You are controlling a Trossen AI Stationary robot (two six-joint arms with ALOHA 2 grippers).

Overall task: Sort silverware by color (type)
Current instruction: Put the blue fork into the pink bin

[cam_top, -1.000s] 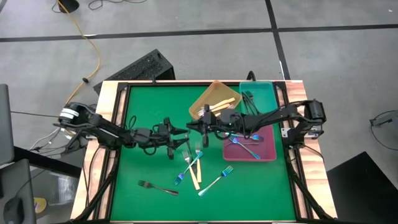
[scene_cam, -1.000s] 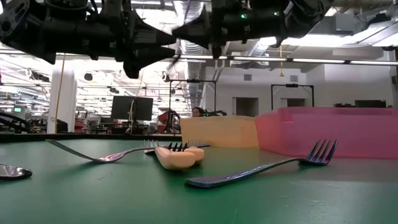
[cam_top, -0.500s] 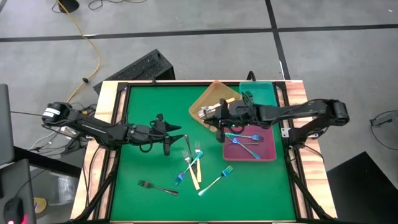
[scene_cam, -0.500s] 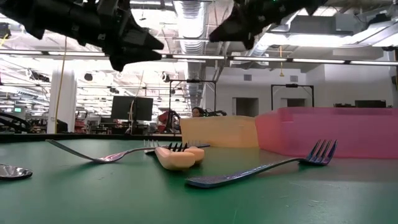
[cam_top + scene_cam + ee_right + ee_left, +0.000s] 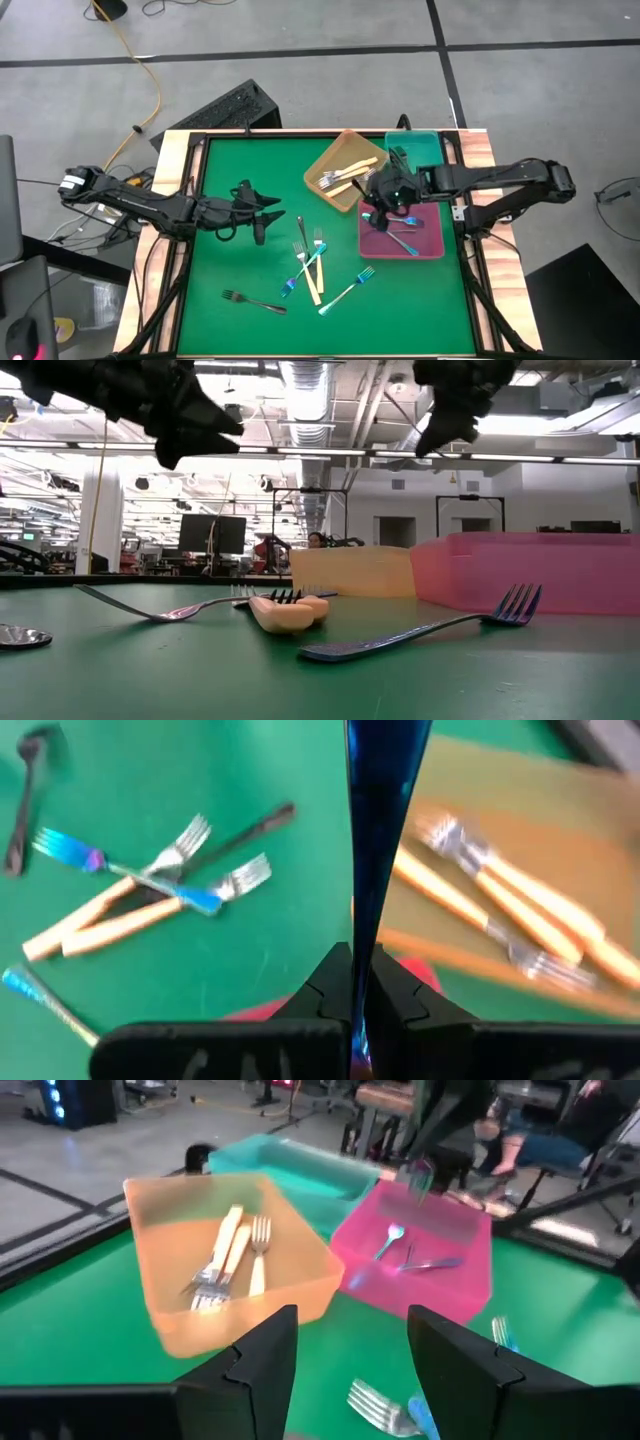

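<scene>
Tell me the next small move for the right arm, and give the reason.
Probably lower and release. The right gripper is shut on a shiny blue fork and hangs at the edge of the pink rectangular tray, which already holds other blue forks. The left gripper waits open over the green mat.

The tabletop [image 5: 230, 270] is covered in matt green material framed by pale bare wood, and beside the left claw [image 5: 262, 212], of matt dark plastic, lie forks with matt cream handles [image 5: 312, 280] and bright metal tines. The fork [image 5: 378, 840] pinched in the right claw [image 5: 362, 982] is glossy, iridescent blue-teal metal. Under and just beside that claw stand the orange tray [image 5: 170, 1305], pink tray [image 5: 470, 1270] and teal tray [image 5: 290, 1160], all of smooth translucent plastic.
</scene>
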